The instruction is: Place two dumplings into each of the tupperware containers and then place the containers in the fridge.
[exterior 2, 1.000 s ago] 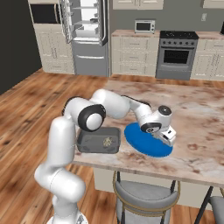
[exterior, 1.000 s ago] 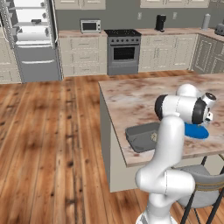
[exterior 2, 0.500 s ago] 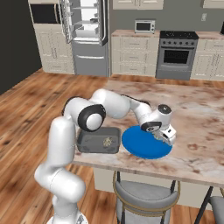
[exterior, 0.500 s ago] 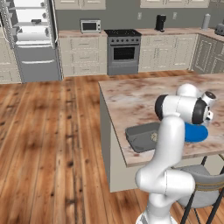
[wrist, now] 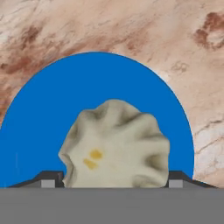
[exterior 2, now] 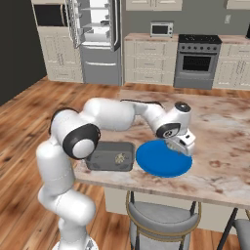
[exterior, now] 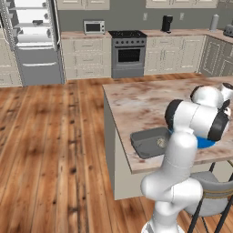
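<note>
Hand view: dumpling (wrist: 114, 146) sits between the finger tips (wrist: 49, 180) on blue plate (wrist: 52, 109) — whether gripped, cannot tell; marbled counter (wrist: 131, 30) beyond.

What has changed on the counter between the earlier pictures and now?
The blue plate, tilted at first, now lies flat on the counter. The claw stays low over the blue plate; its jaws have narrowed around a dumpling that sits between the fingertips, still on the plate. The tupperware container with one dumpling in it, the counter and the open fridge stayed as they were.
</note>
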